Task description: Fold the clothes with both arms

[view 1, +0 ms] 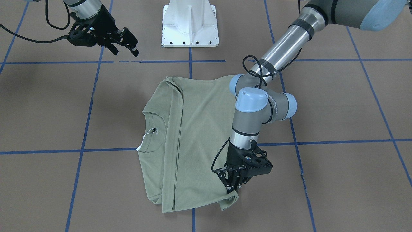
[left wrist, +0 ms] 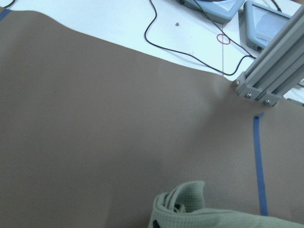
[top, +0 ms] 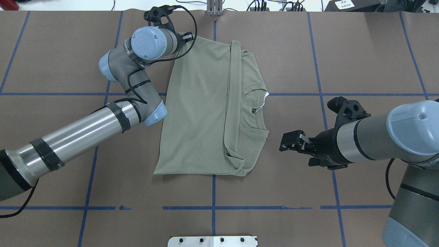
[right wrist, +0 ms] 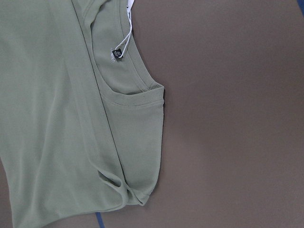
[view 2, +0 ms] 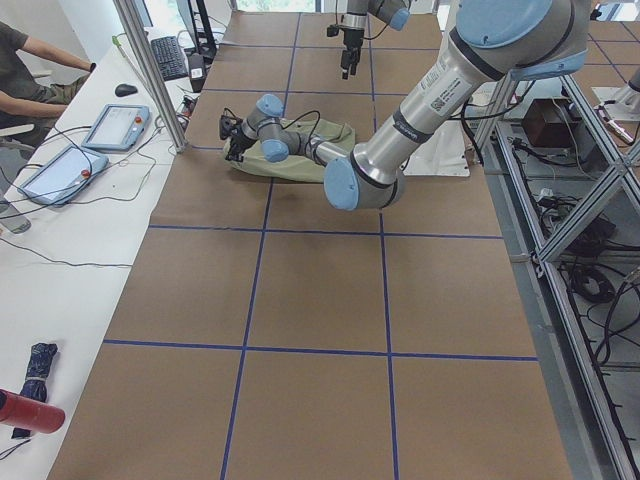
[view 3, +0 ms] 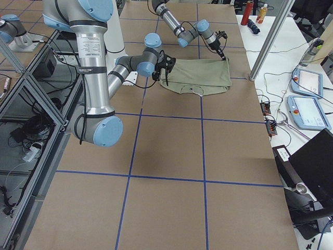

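Observation:
The sage-green shirt [top: 202, 109] lies flat on the brown table, its sleeves folded in along a lengthwise strip. Its collar and small dark neck label [top: 252, 109] point toward my right arm. My left gripper [top: 188, 35] is shut on the shirt's far hem corner, which bunches up between its fingers in the front view [view 1: 234, 190] and in the left wrist view [left wrist: 180, 209]. My right gripper [top: 286, 142] is open and empty, hovering beside the shirt's shoulder edge and not touching it. It also shows in the front view [view 1: 125, 50]. The right wrist view shows the collar [right wrist: 128, 80].
The white pedestal [view 1: 190, 24] stands at the robot's side of the table. Blue tape lines [top: 213, 192] grid the brown surface. An aluminium frame post [left wrist: 270, 71] and a white bench with tablets [view 2: 115, 125] lie just beyond the far edge, near my left gripper.

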`<state>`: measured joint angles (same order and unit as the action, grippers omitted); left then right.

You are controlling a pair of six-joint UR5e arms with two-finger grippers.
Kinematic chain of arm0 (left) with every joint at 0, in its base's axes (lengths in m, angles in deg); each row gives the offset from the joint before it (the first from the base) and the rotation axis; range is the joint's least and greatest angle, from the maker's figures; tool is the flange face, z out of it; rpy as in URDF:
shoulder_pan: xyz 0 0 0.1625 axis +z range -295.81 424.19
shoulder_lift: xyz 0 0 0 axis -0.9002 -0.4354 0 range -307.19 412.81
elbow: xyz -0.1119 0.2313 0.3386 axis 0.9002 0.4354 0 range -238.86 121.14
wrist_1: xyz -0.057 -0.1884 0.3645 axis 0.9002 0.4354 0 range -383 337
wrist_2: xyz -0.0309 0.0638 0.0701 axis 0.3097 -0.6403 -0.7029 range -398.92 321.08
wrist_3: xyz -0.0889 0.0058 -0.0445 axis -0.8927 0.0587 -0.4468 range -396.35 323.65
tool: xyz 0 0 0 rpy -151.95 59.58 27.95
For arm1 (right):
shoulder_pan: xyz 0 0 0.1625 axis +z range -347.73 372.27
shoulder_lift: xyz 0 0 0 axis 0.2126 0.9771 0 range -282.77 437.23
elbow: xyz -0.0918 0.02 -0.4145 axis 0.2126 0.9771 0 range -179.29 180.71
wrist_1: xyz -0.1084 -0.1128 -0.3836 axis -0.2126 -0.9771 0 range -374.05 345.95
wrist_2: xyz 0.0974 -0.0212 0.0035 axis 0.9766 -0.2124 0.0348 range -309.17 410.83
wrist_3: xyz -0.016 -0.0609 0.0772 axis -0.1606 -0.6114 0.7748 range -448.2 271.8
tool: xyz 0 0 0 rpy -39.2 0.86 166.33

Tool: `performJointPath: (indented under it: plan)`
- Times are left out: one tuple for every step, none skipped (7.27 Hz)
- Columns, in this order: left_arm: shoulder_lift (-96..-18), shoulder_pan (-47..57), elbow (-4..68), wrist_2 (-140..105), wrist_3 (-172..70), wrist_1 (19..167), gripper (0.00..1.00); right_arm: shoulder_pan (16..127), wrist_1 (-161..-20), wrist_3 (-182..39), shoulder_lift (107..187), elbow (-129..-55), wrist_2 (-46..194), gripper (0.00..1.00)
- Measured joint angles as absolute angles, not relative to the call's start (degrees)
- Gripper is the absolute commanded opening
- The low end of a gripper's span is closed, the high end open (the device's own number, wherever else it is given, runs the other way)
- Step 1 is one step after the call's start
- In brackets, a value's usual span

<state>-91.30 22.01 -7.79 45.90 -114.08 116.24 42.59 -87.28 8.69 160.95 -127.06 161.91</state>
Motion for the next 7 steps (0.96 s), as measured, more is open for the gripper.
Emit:
performJointPath:
  plan:
    - [-91.5,21.6,-8.6,45.5,-114.0,116.8,1.00,42.6,-87.5,8.6,160.4,-127.0,161.7,1.00]
    - [-91.5,20.6,-8.7,45.8,-113.7,116.7,1.00,42.6,-87.7,8.4,159.6,-126.8,161.3,1.00]
    - [-91.1,19.0,-7.9,47.9,-112.6,115.3,1.00,42.8,-87.9,7.9,158.6,-125.8,160.5,1.00]
    - [-89.2,17.6,-4.1,51.6,-110.9,111.7,1.00,42.9,-88.3,6.6,156.5,-123.4,159.9,1.00]
    - [-85.4,16.7,2.9,55.1,-108.5,106.9,1.00,43.1,-89.6,4.4,153.6,-120.6,159.6,1.00]
    - [-81.8,16.3,10.1,57.4,-106.7,101.9,1.00,43.1,-92.8,1.0,150.7,-118.6,159.5,1.00]
    - [-79.2,16.2,16.6,59.3,-105.8,97.0,1.00,43.1,-96.8,-3.0,147.6,-116.9,159.4,1.00]
